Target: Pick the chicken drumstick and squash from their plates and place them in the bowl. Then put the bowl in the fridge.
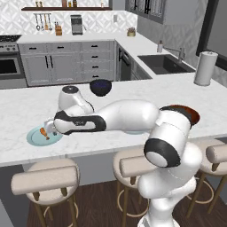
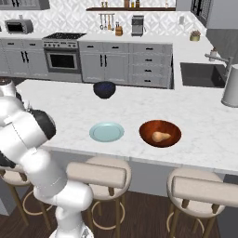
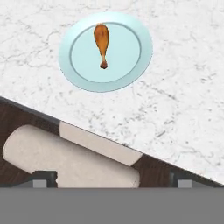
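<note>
Home kitchen, marble island counter (image 2: 69,104) w/ bar stools (image 1: 44,179), oven (image 2: 61,59), sink (image 1: 162,63), grey cabinets (image 2: 118,62)

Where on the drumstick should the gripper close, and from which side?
Probably the bulbous meaty end, from straight above. The chicken drumstick lies flat on its plate, alone, so there is room for a finger on each side. Set the fingers across its long axis: the thick end gives more to clamp than the thin bone end, which could slip out.
</note>
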